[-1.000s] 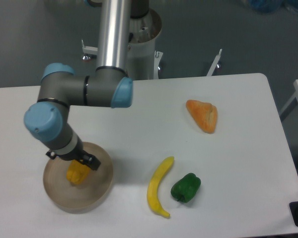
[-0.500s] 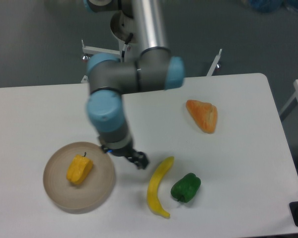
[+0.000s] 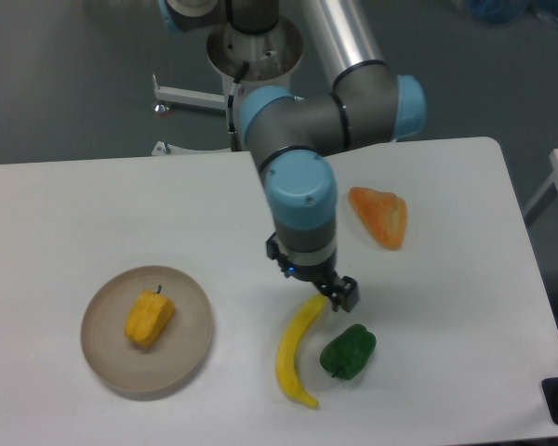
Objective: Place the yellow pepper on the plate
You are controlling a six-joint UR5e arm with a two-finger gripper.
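Camera view: yellow pepper (image 3: pixel 149 317) lies on plate (image 3: pixel 191 348); pincer (image 3: pixel 343 295) visible, hanging open.

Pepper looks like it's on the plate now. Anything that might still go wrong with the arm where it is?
1. The end effector hangs high above the table, clear of the long yellow item and the green pepper; a low move could nudge either.
2. The yellow pepper lies inside the plate, so it looks safe unless the arm sweeps back over it.
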